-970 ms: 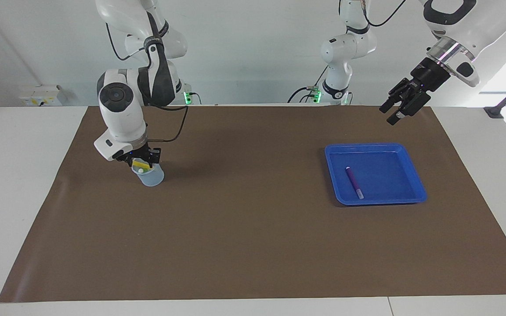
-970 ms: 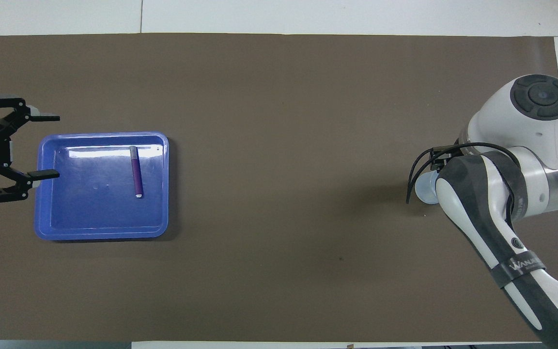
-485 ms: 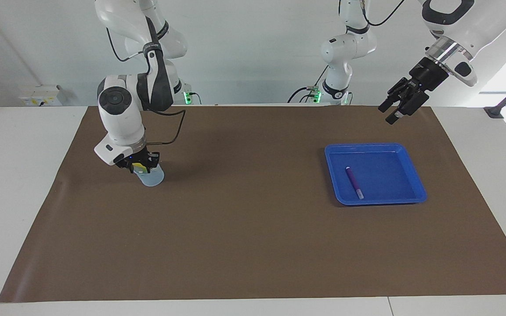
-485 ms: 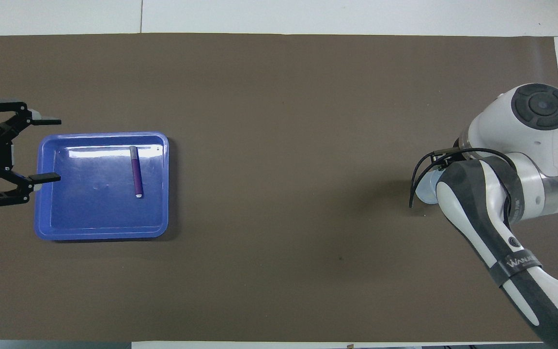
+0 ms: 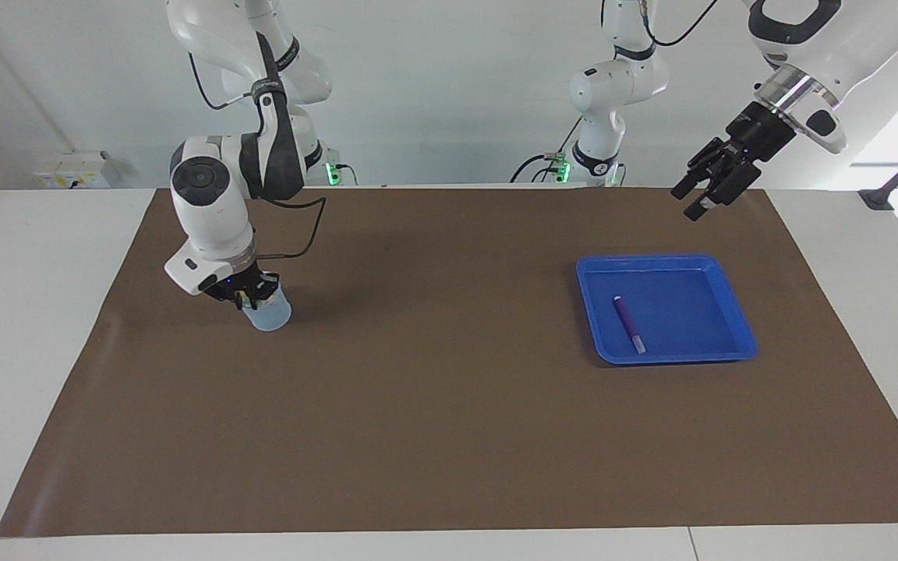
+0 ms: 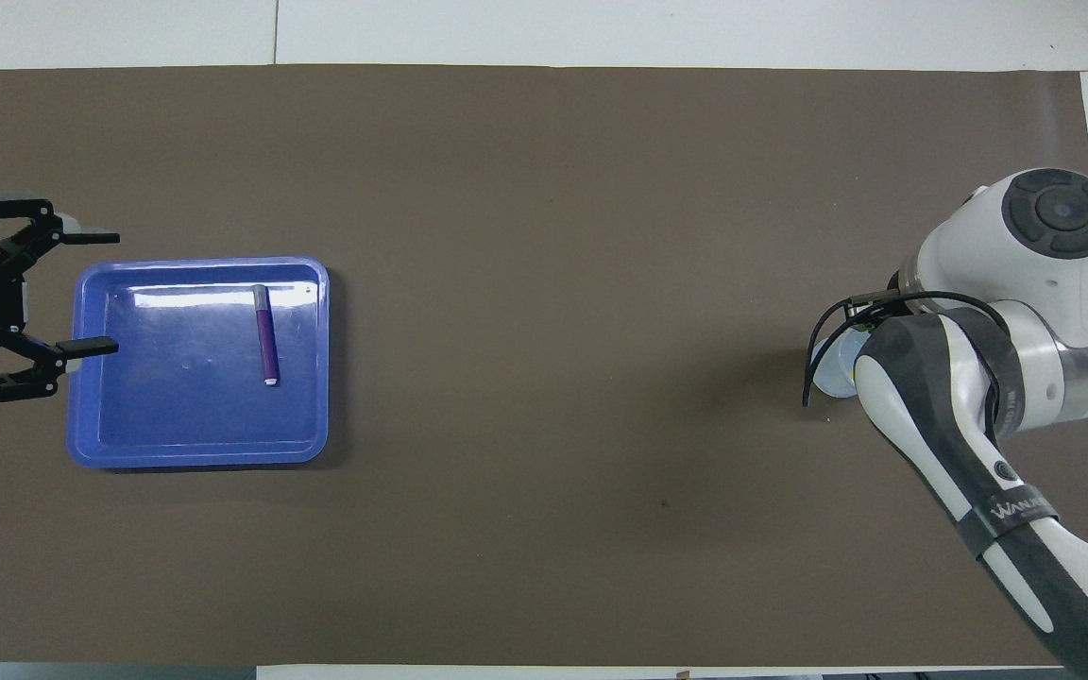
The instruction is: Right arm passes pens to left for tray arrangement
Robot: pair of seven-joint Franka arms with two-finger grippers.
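Right pincer (image 5: 250, 297) is down in the mouth of the pale-blue cup (image 5: 268, 314) at the right arm's end of the bench, fingers closed; what they've closed on I can't make out. Left pincer (image 5: 700, 196) waits wide open, up over the blue tray (image 5: 739, 319). Purple pen (image 5: 628, 323) already lies in the tray. To do this step well: lift straight up so the cup doesn't tip or drag, clear the rim, then carry toward mid-bench for the handover.
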